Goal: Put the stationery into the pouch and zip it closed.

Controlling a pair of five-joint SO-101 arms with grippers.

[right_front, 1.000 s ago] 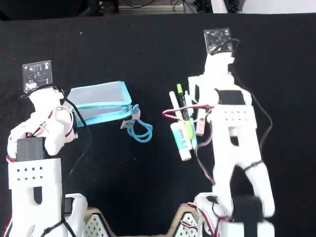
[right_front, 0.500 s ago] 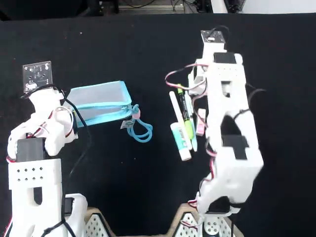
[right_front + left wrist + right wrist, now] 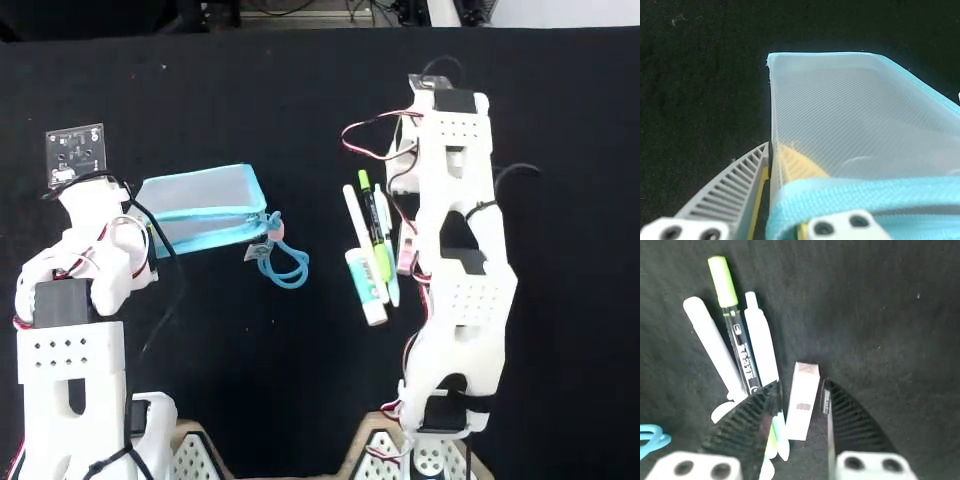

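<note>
The translucent pouch (image 3: 205, 205) with blue trim lies left of centre. My left gripper (image 3: 150, 238) is shut on its end; up close, one ribbed finger (image 3: 735, 185) is outside the pouch (image 3: 850, 125) and a yellow pad shows through the mesh. Two white pens (image 3: 362, 255), a green highlighter (image 3: 374, 225) and a pink eraser (image 3: 406, 250) lie in a bunch right of centre. My right arm (image 3: 455, 200) stretches over the table beside them. My right gripper (image 3: 799, 386) stands open above the pink eraser (image 3: 802, 405), one finger on each side. The highlighter (image 3: 732, 340) and a white pen (image 3: 760, 345) lie beside it.
A blue loop strap (image 3: 283, 262) trails from the pouch's zip end toward the stationery. Black cloth covers the table (image 3: 300, 110). Both arm bases stand at the near edge.
My right arm has come down toward the table, bringing its gripper over the pink eraser. The left arm and pouch have not moved.
</note>
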